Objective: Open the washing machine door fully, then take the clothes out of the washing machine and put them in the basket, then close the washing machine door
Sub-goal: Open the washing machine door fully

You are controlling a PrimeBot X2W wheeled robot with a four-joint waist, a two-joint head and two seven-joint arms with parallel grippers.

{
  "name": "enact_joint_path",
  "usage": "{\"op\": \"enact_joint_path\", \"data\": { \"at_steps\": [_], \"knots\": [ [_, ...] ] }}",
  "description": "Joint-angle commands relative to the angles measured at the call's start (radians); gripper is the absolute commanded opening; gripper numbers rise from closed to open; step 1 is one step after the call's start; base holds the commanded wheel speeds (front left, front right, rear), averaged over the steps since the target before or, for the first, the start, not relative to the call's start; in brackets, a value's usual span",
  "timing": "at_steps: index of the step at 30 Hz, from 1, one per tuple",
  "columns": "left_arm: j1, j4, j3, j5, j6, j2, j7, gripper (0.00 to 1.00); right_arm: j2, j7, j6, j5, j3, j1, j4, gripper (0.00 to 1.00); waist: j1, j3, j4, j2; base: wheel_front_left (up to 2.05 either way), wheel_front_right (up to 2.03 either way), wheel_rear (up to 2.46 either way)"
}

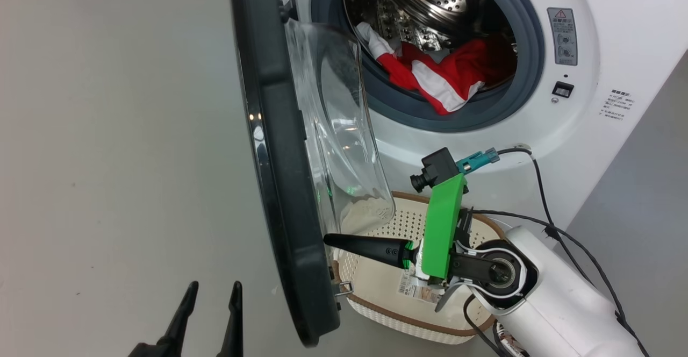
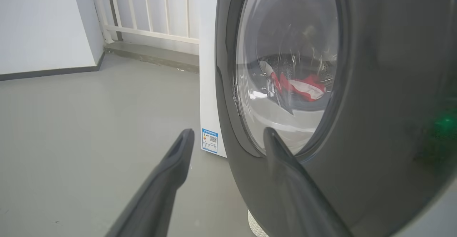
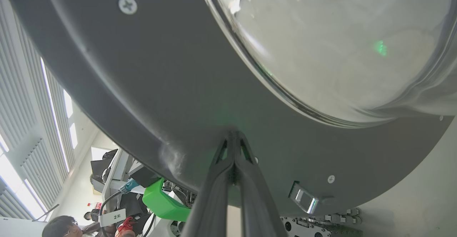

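Shut and empty, the right gripper (image 1: pixel 329 239) presses the inner rim of the door (image 1: pixel 279 185); its tip could skid off the gloss. The left gripper (image 1: pixel 215 287) gapes outside the door, clothes (image 1: pixel 441 77) behind it.

A plain grey floor (image 1: pixel 107 158) spreads away to the left, marked by a few faint specks. At its far side, the left wrist view shows a white wall (image 2: pixel 39 23) with a dark skirting board (image 2: pixel 46 73). To the right of the wall a white barred railing (image 2: pixel 150 8) stands on a low grey ledge (image 2: pixel 150 53). In the right wrist view a person's dark-haired head (image 3: pixel 59 226) sits at the lower left, near a white tag (image 3: pixel 112 216), with bright strips (image 3: pixel 68 103) between grey slatted panels (image 3: pixel 35 165) alongside.
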Motion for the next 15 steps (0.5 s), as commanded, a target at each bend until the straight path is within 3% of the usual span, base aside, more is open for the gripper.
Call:
{"op": "enact_joint_path", "data": {
  "at_steps": [1,2,3,4,15],
  "knots": [
    [-0.014,-0.025,0.035,-0.01,0.004,0.01,-0.012,1.0,0.025,-0.014,0.008,-0.005,0.007,-0.015,-0.028,0.0,0.0,-0.002,-0.001,0.0,0.0,0.0,0.0],
    [-0.014,-0.023,0.035,-0.01,0.003,0.01,-0.012,1.0,0.022,-0.02,0.008,-0.009,0.006,-0.012,-0.028,0.18,0.0,-0.004,-0.002,0.0,0.0,0.0,0.0],
    [-0.013,-0.021,0.035,-0.009,0.002,0.01,-0.012,1.0,0.018,-0.027,0.008,-0.014,0.006,-0.009,-0.029,0.45,0.0,-0.006,-0.003,0.0,0.0,0.0,0.0],
    [-0.014,-0.019,0.034,-0.01,0.0,0.01,-0.012,1.0,0.014,-0.035,0.008,-0.018,0.006,-0.004,-0.031,1.0,0.0,-0.008,-0.004,0.0,0.0,0.0,0.0],
    [-0.027,0.019,0.03,-0.003,-0.02,0.01,-0.012,1.0,-0.059,-0.15,0.008,-0.051,0.002,0.088,-0.04,1.0,0.0,-0.031,-0.02,0.0,0.0,0.0,0.0]
  ]
}}
